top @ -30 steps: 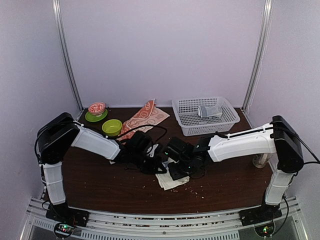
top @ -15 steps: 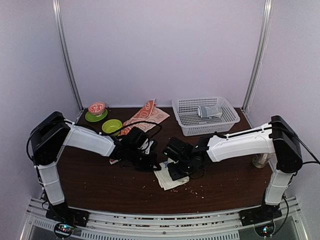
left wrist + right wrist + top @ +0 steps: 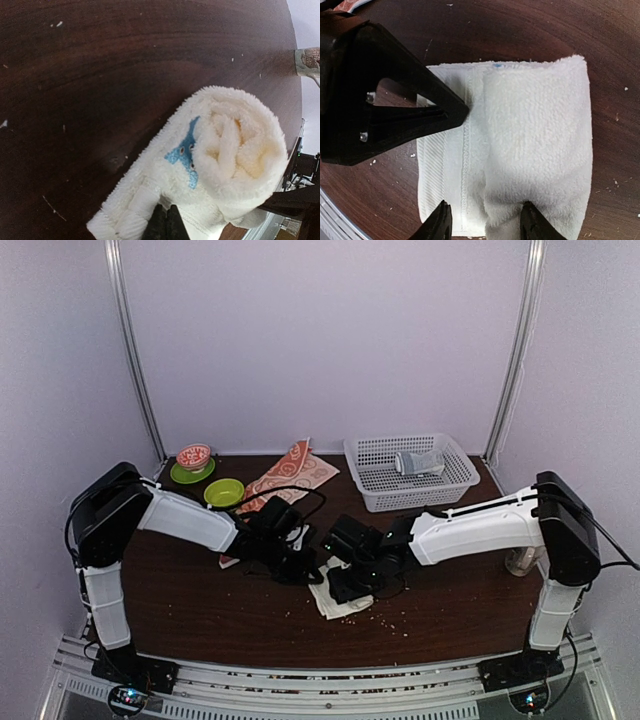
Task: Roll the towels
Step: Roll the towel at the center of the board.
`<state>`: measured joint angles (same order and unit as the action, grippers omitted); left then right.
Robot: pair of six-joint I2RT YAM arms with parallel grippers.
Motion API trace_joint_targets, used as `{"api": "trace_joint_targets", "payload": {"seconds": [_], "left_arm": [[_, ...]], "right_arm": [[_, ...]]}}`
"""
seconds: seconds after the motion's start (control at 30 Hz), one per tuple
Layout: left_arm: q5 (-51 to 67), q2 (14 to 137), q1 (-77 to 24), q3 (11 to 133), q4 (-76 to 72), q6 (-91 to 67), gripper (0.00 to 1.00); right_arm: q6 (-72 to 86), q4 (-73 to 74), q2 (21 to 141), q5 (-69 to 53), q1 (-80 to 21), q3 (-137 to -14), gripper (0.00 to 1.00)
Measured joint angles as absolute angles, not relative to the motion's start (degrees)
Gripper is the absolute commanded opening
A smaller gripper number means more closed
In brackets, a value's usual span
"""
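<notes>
The cream-white towel lies mid-table, partly rolled. Its roll takes the right side and a flat ribbed strip lies left of it. The left wrist view shows the roll's spiral end and the blue mark. My left gripper is shut, its tip resting on the flat strip; it also shows in the right wrist view. My right gripper is open, one finger on the flat strip and the other pressed into the roll. The orange-red patterned towel lies spread at the back.
A white basket at back right holds a pale grey-blue cloth bundle. A green bowl and a green plate with a red bowl stand at back left. A cup stands at the right edge. Crumbs dot the table.
My right gripper has shifted a little to the left over the cream towel. My left gripper stays at the towel's left side, shifting only slightly.
</notes>
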<state>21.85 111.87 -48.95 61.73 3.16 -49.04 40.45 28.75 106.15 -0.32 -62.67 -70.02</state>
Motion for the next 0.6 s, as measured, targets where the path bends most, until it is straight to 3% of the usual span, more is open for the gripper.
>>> {"api": "trace_joint_targets", "payload": {"seconds": [0.6], "left_arm": [[21.02,106.72,-48.71,56.88,2.63,-49.76,0.0]], "right_arm": [[42.04,20.64,108.44,-5.61,-62.57,-69.1,0.54]]}}
